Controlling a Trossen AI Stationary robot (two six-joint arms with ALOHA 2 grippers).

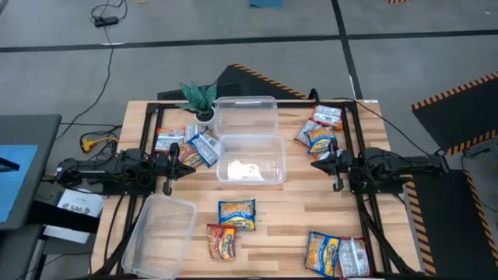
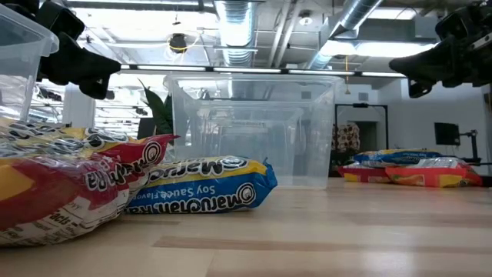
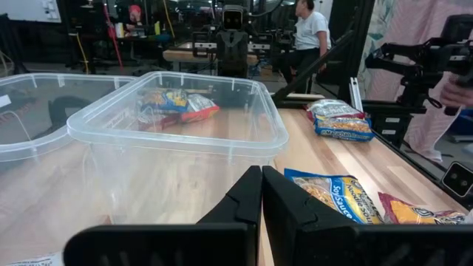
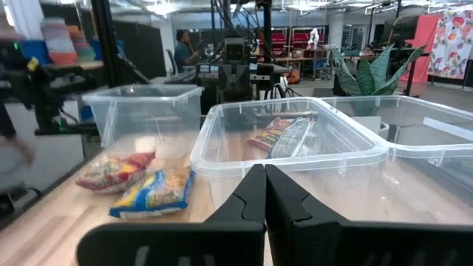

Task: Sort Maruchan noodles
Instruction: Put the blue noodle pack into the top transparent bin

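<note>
While both pincers hover shut and empty, noodle packets [image 1: 236, 214] lie flat along the tabletop's [image 1: 311, 210] near edge, the blue one's long axis crosswise. Left pincer [image 1: 169, 167] and right pincer [image 1: 330, 164] flank the middle tub [image 1: 251, 159]; more packets lie at both far corners.

table [image 1: 311, 204]: I see pale wood planks, smooth, slight sheen
tubs [image 1: 251, 158]: clear plastic, glossy, smooth
noodle packets [image 2: 201, 185]: I read crinkly plastic film, shiny
left gripper [image 3: 260, 198]: dark matt plastic by the look
right gripper [image 4: 264, 193]: same matt black
</note>
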